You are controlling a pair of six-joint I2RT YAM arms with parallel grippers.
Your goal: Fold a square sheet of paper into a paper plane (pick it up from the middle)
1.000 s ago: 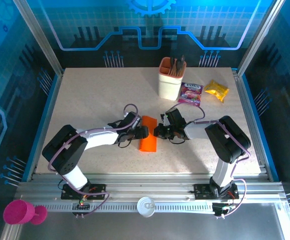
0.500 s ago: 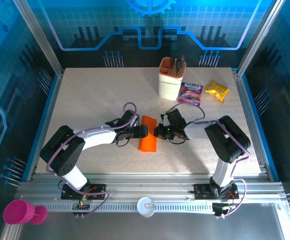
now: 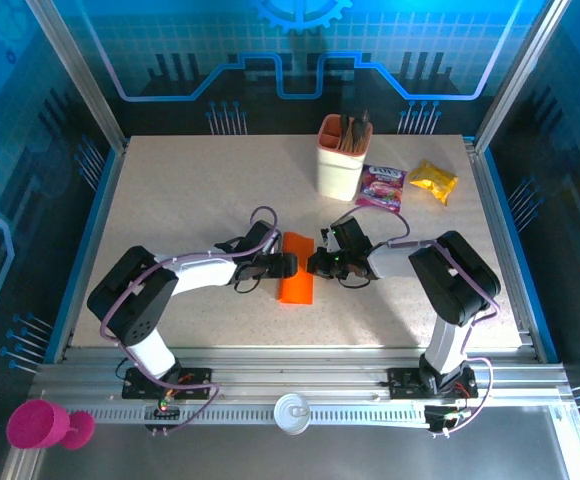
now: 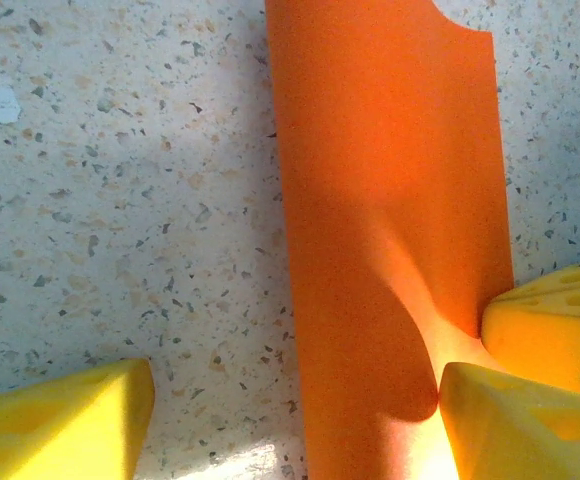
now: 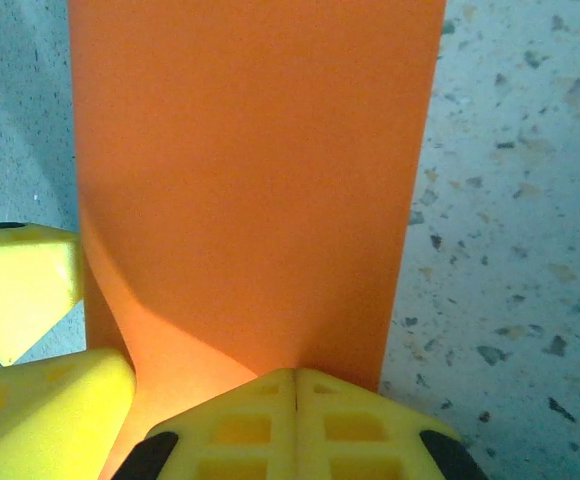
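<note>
count: 1 square sheet of paper (image 3: 297, 272), 2 grippers, 1 peach holder cup (image 3: 339, 172), 2 snack packets (purple packet (image 3: 382, 187), yellow packet (image 3: 434, 181)). Also 1 pink cup (image 3: 35, 425) and 1 white round cap (image 3: 293, 411) on the front rail, off the table (image 3: 170, 190).

containers: the holder cup stands upright at 1 o'clock from the sheet, well apart. Several dark stick-like things poke out of it, can't tell what they are. The pink cup sits at 8 o'clock, contents not readable.

sheet: bright orange, plain, folded down to a long narrow strip. It lies on the table near centre, long axis roughly 12 to 6. On the left wrist cam the far corner has a curved bite in its outline, and the paper buckles up at the near right edge.

the left gripper (image 3: 281, 264) sits on the strip's 9 o'clock side, spread wide. One yellow finger (image 4: 70, 420) is on bare table, the other finger (image 4: 530, 430) is at the strip's opposite edge, and the strip runs between them. The right gripper (image 3: 318, 263) comes in from 3 o'clock. Its fingers (image 5: 240, 430) are pressed together with the seam closed, tips on the strip's edge. Can't tell if any paper is pinched. On the left wrist cam its tip is just beside the left gripper's finger, at the buckle.
</note>
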